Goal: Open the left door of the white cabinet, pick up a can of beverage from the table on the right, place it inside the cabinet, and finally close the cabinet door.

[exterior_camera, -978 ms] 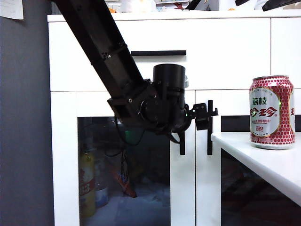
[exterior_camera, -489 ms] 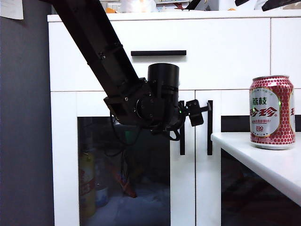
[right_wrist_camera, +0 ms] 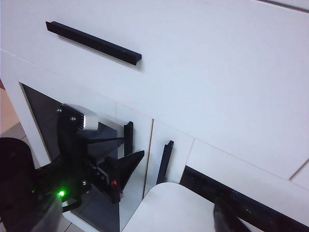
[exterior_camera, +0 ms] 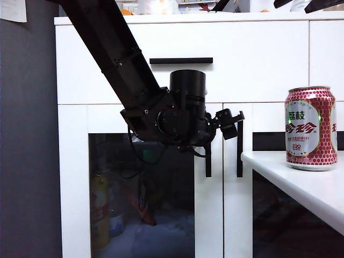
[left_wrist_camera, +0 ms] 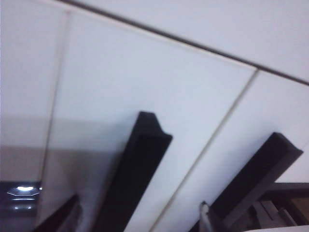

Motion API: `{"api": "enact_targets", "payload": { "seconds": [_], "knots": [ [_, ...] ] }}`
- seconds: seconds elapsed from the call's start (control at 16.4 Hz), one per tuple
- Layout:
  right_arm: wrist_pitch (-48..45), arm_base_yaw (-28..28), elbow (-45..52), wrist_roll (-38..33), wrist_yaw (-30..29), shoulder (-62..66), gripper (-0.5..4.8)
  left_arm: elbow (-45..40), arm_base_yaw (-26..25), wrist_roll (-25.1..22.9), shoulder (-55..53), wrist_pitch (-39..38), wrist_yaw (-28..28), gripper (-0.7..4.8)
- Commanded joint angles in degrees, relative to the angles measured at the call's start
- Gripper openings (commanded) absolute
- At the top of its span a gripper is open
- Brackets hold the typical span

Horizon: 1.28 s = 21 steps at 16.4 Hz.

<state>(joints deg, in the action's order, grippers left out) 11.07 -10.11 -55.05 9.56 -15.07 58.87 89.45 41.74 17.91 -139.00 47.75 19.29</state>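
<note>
While sitting shut on the cabinet [exterior_camera: 258, 59], left door [exterior_camera: 142, 183] looking rigid and hinged, needing hooking at its handle [exterior_camera: 207, 158] by left gripper [right_wrist_camera: 126, 154], jaws apart, empty; right gripper [right_wrist_camera: 227, 217] mostly hidden, apparently open; can [exterior_camera: 310, 128] waiting on table [exterior_camera: 306, 188].

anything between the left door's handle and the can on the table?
Yes. In the exterior view the right door's vertical handle stands between the left door's handle and the can; the open left gripper sits at the handles.
</note>
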Motion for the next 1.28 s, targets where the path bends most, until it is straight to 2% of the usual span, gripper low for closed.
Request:
{"api": "enact_targets", "payload": {
  "seconds": [0.06,0.12,0.24,0.31,0.37,0.67,1.28],
  "knots": [
    [-0.61,0.02,-0.17,0.11,-0.07,-0.22,3.99,0.26,-0.04,-1.42,0.15,0.04,1.03,2.95],
    [-0.61,0.02,-0.17,0.11,-0.09,-0.22,3.99,0.26,0.00,-2.32,0.15,-0.68,2.16,2.46],
    [-0.61,0.02,-0.17,0.11,-0.09,-0.22,3.99,0.26,0.11,-4.09,0.15,-2.43,2.56,0.68],
    [-0.61,0.02,-0.20,0.11,-0.09,-0.24,3.99,0.26,0.17,-4.07,0.15,-2.71,2.56,0.10],
    [-0.61,0.02,-0.20,0.09,-0.09,-0.24,3.99,0.26,0.35,-4.02,0.17,-2.69,2.51,-0.06],
    [-0.63,0.02,-0.20,0.11,-0.07,-0.24,3.99,0.24,1.53,-4.42,0.17,-1.81,-0.07,-0.06],
    [-5.77,0.02,-0.26,-2.56,-0.26,-0.42,3.99,0.20,2.60,-4.37,0.17,-2.01,-0.07,-0.06]
  ]
}}
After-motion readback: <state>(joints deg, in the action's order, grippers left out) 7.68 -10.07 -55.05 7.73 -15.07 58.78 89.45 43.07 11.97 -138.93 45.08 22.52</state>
